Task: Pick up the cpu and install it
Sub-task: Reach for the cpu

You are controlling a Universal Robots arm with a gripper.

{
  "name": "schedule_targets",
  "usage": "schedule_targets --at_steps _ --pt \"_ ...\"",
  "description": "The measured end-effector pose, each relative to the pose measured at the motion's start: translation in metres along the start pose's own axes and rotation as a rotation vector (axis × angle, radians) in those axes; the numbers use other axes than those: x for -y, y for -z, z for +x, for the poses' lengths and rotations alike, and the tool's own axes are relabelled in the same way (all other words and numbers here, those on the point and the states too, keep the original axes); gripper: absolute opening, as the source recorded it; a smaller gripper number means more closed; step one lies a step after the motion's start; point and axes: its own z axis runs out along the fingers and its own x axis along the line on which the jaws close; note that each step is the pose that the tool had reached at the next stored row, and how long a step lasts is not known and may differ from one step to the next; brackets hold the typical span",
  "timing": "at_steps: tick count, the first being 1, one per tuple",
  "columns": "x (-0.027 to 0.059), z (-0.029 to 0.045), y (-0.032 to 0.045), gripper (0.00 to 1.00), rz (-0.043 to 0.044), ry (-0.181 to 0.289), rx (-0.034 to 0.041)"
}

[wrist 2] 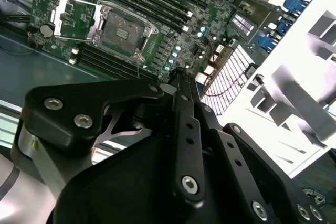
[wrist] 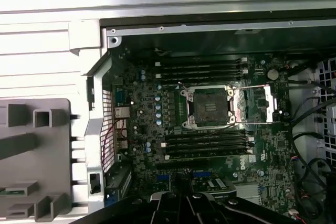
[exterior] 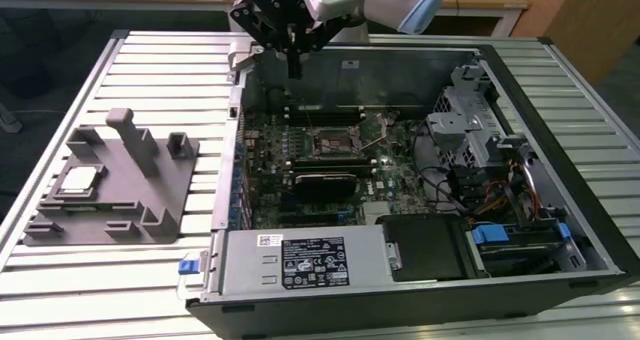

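Your gripper point(exterior: 293, 72) hangs at the upper middle of the exterior view, over the upper-left corner of the open case point(exterior: 563, 85). Its fingers are pressed together with nothing between them. The cpu point(exterior: 80, 178) lies flat on the grey tray point(exterior: 150, 205) at the exterior view's left, mid-height, outside the case and well apart from the gripper. Tray and case both sit on the slatted table point(exterior: 170, 63). Inside the case, the socket point(exterior: 329, 141) sits near the middle of the motherboard point(exterior: 395, 168). It is bare, and in both wrist views its metal frame point(wrist: 257, 103) is swung open to one side. Memory slots point(wrist: 202, 69) run along two sides of the socket.
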Motion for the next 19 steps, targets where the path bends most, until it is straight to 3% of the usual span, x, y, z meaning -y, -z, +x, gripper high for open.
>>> schedule_targets --at_steps 10,19 --pt "0.0008 0.0109 0.0003 0.11 -0.0001 0.000 0.0001" --pt "0.0020 0.0272 0.0006 0.11 -0.0001 0.000 0.0004"
